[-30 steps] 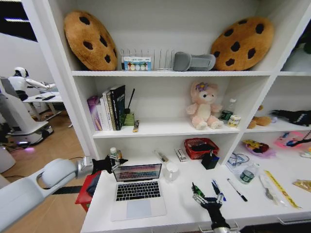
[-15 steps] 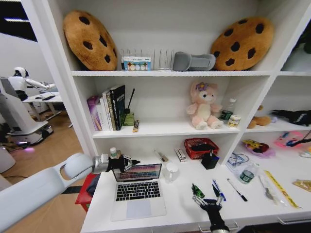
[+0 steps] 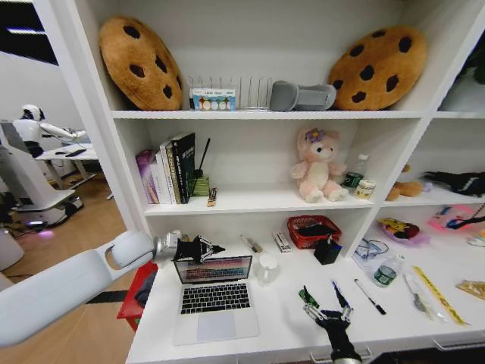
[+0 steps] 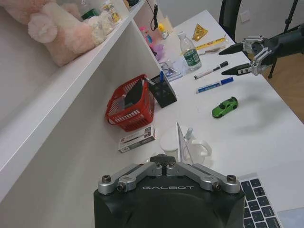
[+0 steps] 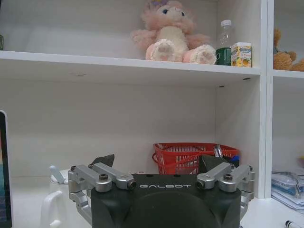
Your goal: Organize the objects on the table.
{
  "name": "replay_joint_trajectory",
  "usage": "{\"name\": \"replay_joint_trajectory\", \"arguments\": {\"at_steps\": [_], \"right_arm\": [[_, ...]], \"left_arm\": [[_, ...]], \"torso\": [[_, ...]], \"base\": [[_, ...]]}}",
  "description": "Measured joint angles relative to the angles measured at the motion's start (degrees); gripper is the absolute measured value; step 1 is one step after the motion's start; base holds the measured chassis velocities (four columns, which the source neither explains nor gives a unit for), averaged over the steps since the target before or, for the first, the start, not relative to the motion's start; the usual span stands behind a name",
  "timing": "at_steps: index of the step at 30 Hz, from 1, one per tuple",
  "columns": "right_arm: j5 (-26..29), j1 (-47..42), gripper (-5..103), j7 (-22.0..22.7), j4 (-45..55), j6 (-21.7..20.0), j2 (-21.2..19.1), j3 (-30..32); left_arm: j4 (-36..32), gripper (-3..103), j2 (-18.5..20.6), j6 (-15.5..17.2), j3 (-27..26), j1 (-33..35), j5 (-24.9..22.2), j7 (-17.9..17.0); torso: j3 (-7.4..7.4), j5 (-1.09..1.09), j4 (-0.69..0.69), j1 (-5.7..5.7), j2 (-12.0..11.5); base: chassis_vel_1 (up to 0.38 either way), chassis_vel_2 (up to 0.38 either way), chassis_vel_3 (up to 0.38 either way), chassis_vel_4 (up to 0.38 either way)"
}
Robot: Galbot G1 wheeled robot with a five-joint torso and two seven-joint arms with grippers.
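A study nook staged inside a robotics lab or office. White built-in shelving (image 3: 265,114) holds books (image 3: 167,171), cookie cushions (image 3: 140,61) and a plush (image 3: 318,167) above a white surface (image 3: 288,318) with a laptop (image 3: 212,296). Past it, wood floor and another robot (image 3: 34,125) at an office table (image 3: 64,155).

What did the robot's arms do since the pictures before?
The left hand slid right along the back of the desk and now hovers above the laptop screen's top edge, holding nothing. The right hand stayed open over the front of the desk, above the green toy car. Laptop, blue pen and black pen did not move.
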Motion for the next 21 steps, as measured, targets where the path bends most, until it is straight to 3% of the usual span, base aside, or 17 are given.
{"name": "replay_joint_trajectory", "arguments": {"at_steps": [4, 10, 15, 21], "right_arm": [[0.1, 0.2, 100, 0.0, 0.2, -0.1, -0.1, 0.0], [0.3, 0.5, 100, 0.0, -0.6, 0.1, -0.2, 0.0], [0.3, 0.5, 100, 0.0, -0.7, 0.2, -0.2, 0.0], [0.4, 0.7, 100, 0.0, -0.9, 0.2, -0.8, 0.1]], "left_arm": [[0.6, 0, 0.0, -0.1, 0.5, -0.6, 1.0, 0.6], [3.4, 0, 0.3, -2.3, 0.5, -0.3, 7.4, 3.3], [4.1, 0, 0.3, -3.2, 0.2, 0.0, 9.3, 4.2], [5.4, 0, 1.0, -5.1, -0.9, 0.7, 12.6, 7.5]], "torso": [[0.0, 0.0, 0.01, 0.0, 0.0], [0.0, -0.01, 0.02, 0.0, 0.0], [0.0, -0.01, 0.03, 0.0, 0.0], [0.0, -0.01, 0.01, 0.0, 0.0]], "base": [[0.0, 0.0, 0.0, 0.0], [0.0, 0.0, 0.0, 0.0], [0.0, 0.0, 0.0, 0.0], [0.0, 0.0, 0.0, 0.0]]}}
